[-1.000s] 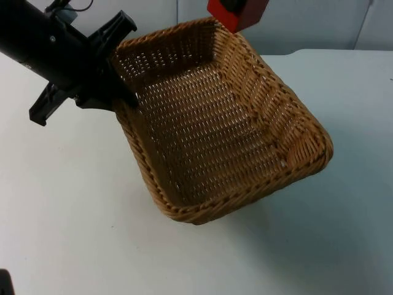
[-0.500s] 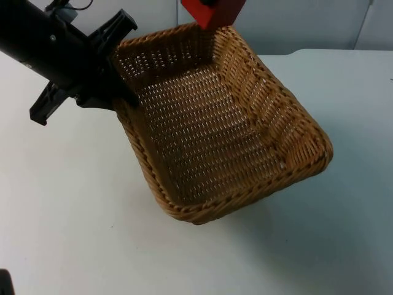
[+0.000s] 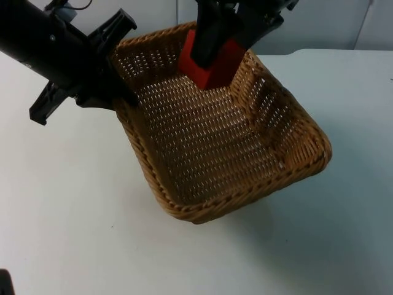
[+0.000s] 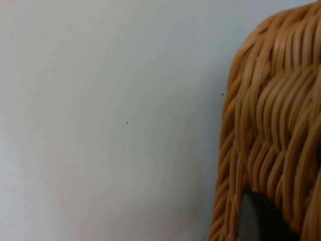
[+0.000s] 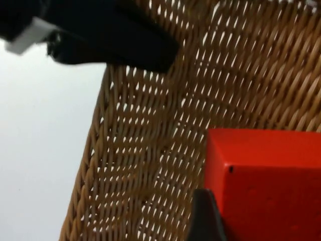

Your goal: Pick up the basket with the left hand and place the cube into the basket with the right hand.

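A brown wicker basket [image 3: 302, 158] hangs tilted above the white table, its near corner lowest. My left gripper [image 3: 121, 97] is shut on the basket's rim at its far left corner; the weave of the basket [image 4: 273, 130] stands close in the left wrist view. My right gripper [image 3: 216, 50] is shut on a red cube [image 3: 212, 61] and holds it over the far end of the basket's inside. In the right wrist view the red cube [image 5: 266, 186] sits above the basket's woven floor [image 5: 150, 150], beside one black fingertip [image 5: 204, 218].
The white table [image 3: 67, 209] spreads around and below the basket. A grey partition wall [image 3: 319, 24] closes the far side. The left arm [image 3: 43, 46] crosses the table's far left.
The right gripper has come down and toward the left with the red cube, from above the basket's far rim to over its inside. Left arm and basket have held still.
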{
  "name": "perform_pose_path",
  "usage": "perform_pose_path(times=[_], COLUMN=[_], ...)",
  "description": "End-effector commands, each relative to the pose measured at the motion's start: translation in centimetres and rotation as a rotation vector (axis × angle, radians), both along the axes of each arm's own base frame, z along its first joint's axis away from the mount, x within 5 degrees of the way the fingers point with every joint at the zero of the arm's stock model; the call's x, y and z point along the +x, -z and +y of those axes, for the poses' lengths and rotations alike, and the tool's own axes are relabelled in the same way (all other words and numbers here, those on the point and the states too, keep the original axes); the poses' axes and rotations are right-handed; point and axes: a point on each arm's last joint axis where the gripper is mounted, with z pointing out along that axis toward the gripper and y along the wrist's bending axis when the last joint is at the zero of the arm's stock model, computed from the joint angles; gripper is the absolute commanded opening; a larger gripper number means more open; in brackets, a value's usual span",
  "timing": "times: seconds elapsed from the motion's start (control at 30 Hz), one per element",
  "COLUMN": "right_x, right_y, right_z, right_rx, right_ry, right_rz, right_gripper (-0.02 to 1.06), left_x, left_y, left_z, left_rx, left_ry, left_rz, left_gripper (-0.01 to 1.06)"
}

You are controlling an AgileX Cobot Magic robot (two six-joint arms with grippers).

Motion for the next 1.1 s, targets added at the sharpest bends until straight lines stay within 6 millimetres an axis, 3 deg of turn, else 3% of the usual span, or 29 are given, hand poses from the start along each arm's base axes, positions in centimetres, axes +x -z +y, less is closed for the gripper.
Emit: perform_pose_path(times=[0.0, 0.2, 0.33, 0.43, 0.47, 0.57, 0.93, 1.07], right_x=[-0.2, -0.3, -0.3, -0.2, -0.2, -0.1, -0.1, 1.1], right_y=[0.0, -0.1, -0.1, -0.1, -0.1, 0.0, 0.0, -3.2], right_z=[0.2, 0.2, 0.2, 0.1, 0.1, -0.1, -0.1, -0.6], right_rx=[0.006, 0.012, 0.01, 0.001, 0.001, -0.023, -0.03, 0.019], right_ry=[-0.002, -0.002, -0.002, -0.003, -0.003, 0.021, 0.038, 0.075], right_rz=[0.006, 0.007, 0.006, 0.001, 0.001, -0.001, -0.001, -0.097], right_gripper=[0.0, 0.01, 0.11, 0.4, 0.4, 0.63, 0.63, 0.63], left_x=[0.1, 0.1, 0.1, 0.1, 0.1, 0.1, 0.1, 0.1], left_y=[-0.8, -0.8, -0.8, -0.8, -0.8, -0.8, -0.8, -0.8], left_z=[-0.2, -0.2, -0.2, -0.2, -0.2, -0.2, -0.2, -0.2], left_rx=[-0.03, -0.03, -0.03, -0.03, -0.03, -0.03, -0.03, -0.03], left_ry=[-0.012, -0.012, -0.012, -0.012, -0.012, -0.012, -0.012, -0.012], left_rz=[-0.01, -0.01, -0.01, -0.01, -0.01, -0.01, -0.01, -0.01], left_gripper=[0.0, 0.0, 0.0, 0.0, 0.0, 0.0, 0.0, 0.0])
